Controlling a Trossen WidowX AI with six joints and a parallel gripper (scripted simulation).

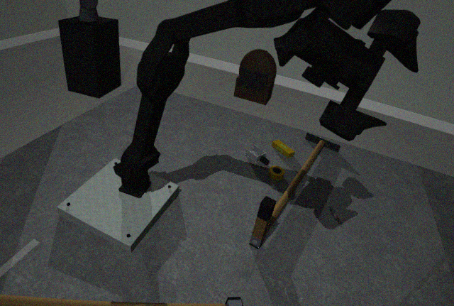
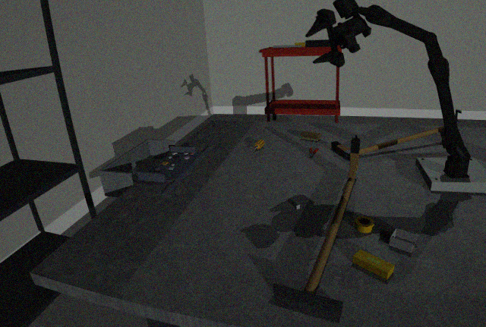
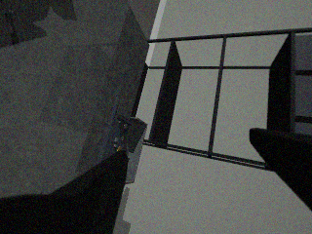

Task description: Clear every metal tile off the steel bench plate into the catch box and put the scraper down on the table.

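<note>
Wood-handled long scraper (image 1: 303, 170) (image 2: 329, 240) lies on the bench (image 1: 220, 258) (image 2: 196, 233) (image 3: 73, 88), yellow ring (image 1: 276, 177) (image 2: 364, 230) and yellow block (image 1: 283, 148) (image 2: 373, 265) beside it, claw (image 1: 401, 98) (image 2: 310, 48) (image 3: 186, 145) open and empty, raised above the bench; small tiles (image 2: 171, 167) (image 3: 117, 142) sit on the dark plate (image 2: 151, 177) (image 3: 120, 128), catch box (image 2: 118, 183) (image 3: 136, 136) next to it by the wall

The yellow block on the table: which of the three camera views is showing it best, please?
The exterior view: there the yellow block is larger, unobstructed, with its top and a long side visible. The top view also shows it whole, but smaller. The wrist view does not show it.
</note>
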